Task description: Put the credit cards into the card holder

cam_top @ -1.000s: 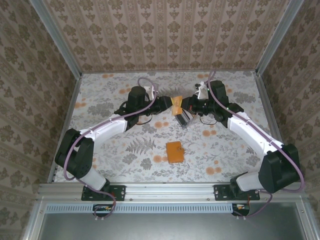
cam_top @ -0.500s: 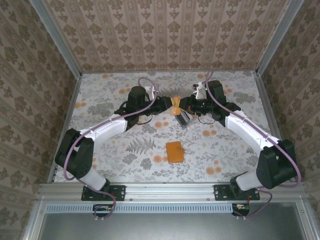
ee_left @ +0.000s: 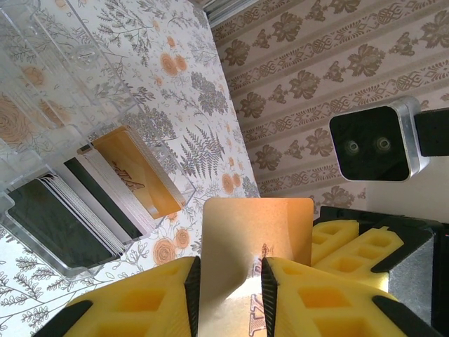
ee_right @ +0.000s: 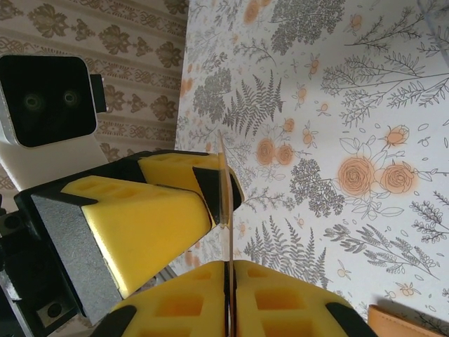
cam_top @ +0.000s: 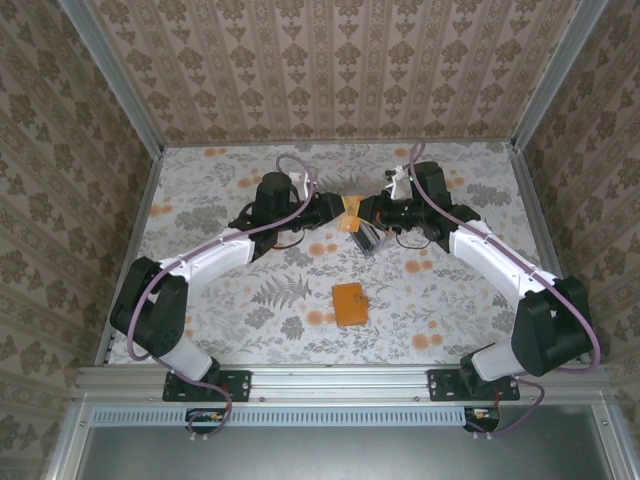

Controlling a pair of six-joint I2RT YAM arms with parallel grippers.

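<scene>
Centrally, a yellowish rectangular plastic card (ee_left: pixel 256 225) is held in the air over the far middle of the floral-patterned table (cam_top: pixel 250 290), between the tips of the two arms. It is clamped flat between the yellow foam pads of the right gripper (ee_right: pixel 228 270) and is seen edge-on in the right wrist view. Its other end is set in the gap between the pads of the left gripper (ee_left: pixel 230 270). Those jaws are partly closed, and whether the card is pinched by them cannot be told. A stack of black, white and tan plastic cards (ee_left: pixel 84 210) is kept in one compartment of a clear plastic box (ee_left: pixel 63 91), which is placed on the table just beside the grippers. A flat orange fold-over card holder (cam_top: pixel 350 303) is laid closed on the table nearer the arm bases, well apart from both grippers and from the box.
</scene>
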